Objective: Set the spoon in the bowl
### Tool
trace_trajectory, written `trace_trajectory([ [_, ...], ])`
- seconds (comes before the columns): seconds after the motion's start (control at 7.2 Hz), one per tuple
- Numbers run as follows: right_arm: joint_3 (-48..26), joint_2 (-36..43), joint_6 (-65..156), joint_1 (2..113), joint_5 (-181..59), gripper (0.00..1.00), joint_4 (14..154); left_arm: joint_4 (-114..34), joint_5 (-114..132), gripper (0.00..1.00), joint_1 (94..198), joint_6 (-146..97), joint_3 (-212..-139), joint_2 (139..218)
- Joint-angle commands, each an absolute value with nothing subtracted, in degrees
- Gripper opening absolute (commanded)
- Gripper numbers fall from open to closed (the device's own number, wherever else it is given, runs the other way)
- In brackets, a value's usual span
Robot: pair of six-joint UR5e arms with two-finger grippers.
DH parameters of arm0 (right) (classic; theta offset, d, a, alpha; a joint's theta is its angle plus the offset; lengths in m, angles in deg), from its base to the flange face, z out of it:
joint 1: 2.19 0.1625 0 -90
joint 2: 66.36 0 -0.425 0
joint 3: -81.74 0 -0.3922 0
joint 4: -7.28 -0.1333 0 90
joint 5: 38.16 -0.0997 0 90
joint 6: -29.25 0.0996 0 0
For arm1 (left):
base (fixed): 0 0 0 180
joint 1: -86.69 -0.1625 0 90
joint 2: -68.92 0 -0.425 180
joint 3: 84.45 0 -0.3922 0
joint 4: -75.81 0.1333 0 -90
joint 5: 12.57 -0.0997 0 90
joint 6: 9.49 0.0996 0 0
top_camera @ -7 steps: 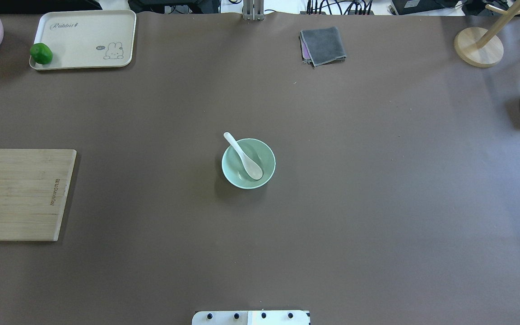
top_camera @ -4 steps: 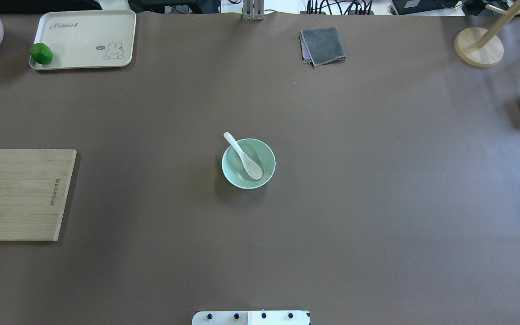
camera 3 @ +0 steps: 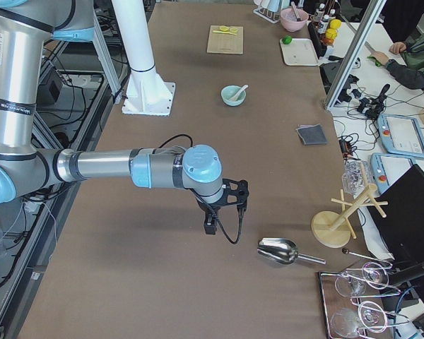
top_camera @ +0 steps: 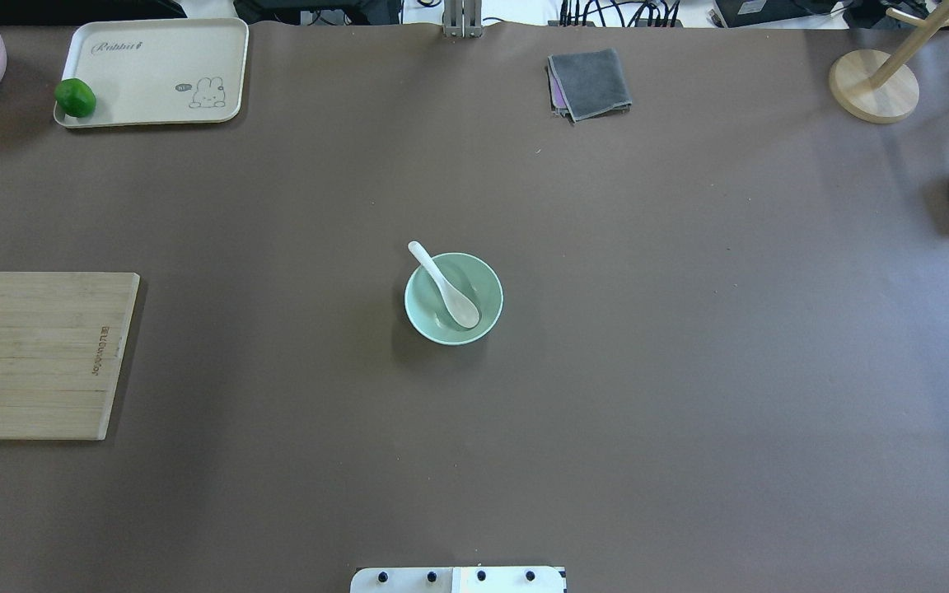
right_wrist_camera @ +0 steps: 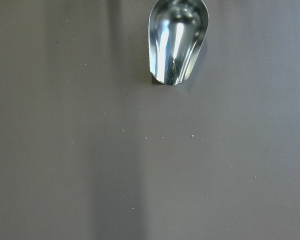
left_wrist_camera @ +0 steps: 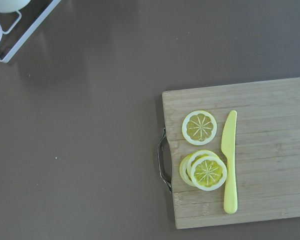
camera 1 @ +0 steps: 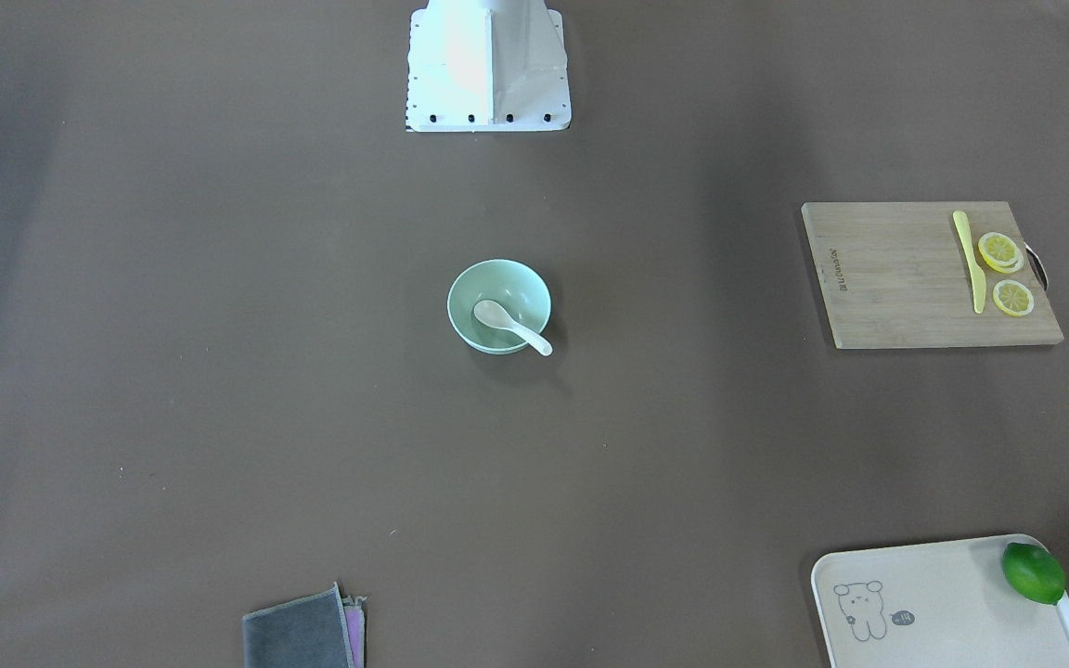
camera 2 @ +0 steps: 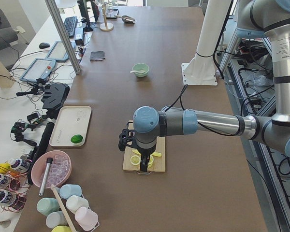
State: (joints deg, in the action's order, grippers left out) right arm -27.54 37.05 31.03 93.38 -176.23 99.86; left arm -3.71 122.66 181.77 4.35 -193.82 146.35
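Overhead exterior shows the spoon (top_camera: 445, 287) resting in the bowl (top_camera: 487, 284), handle over its rim; whether the left hand (camera 2: 144, 164) or right hand (camera 3: 210, 225) is open cannot be told

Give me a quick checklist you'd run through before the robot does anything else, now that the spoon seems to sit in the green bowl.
1. Spoon in bowl: ok. The spoon has its scoop inside the bowl, with the handle leaning out over the rim.
2. Bowl upright: ok.
3. Spoon free of any grip: ok. Nothing touches it.
4. Arms away from the bowl: ok. The left arm hangs over the cutting board, and the right arm is near the metal scoop.
5. Jaws open or shut: cannot tell. Only the side views show them.
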Motion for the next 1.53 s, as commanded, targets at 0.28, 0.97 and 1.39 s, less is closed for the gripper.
trace_trajectory([
  [0.28,-27.33,37.35,31.09,93.26,-176.32,1.00,99.91,-4.70,122.70,0.98,181.87,4.83,-194.57,145.92],
  [0.97,-27.24,38.14,31.01,93.17,-176.67,1.00,99.91,-5.05,122.70,0.98,181.87,4.83,-194.66,145.83],
  [1.39,-27.33,38.14,31.01,93.09,-176.67,1.00,99.91,-5.05,122.70,0.98,181.87,4.83,-194.75,145.83],
])
